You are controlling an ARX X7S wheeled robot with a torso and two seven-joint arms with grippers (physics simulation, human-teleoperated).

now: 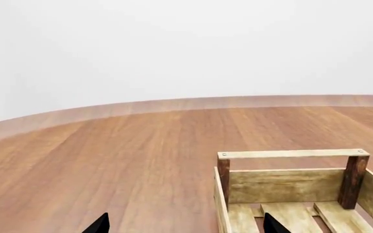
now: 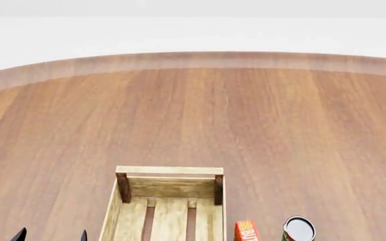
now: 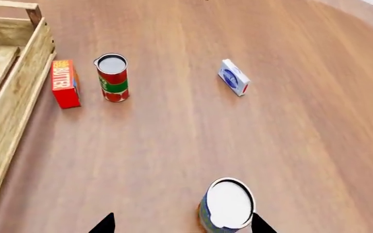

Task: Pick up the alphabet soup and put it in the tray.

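Observation:
The alphabet soup [image 3: 227,206], a blue-labelled can with a whitish top, stands upright on the wood table in the right wrist view. My right gripper [image 3: 183,228] is open above it; the can sits between the fingertips, close against one of them. The tray [image 2: 169,201], a light-wood slatted crate, is empty; it also shows in the left wrist view [image 1: 290,184] and the right wrist view [image 3: 8,111]. My left gripper [image 1: 185,228] is open and empty, one fingertip over the table, the other over the tray's edge. Its tips show in the head view [image 2: 51,236]. The soup is out of the head view.
A red and green can with a light grey top [image 3: 112,77] and a red butter box [image 3: 64,83] stand beside the tray; both show in the head view [image 2: 298,230] [image 2: 247,231]. A small white and blue box [image 3: 234,77] stands farther off.

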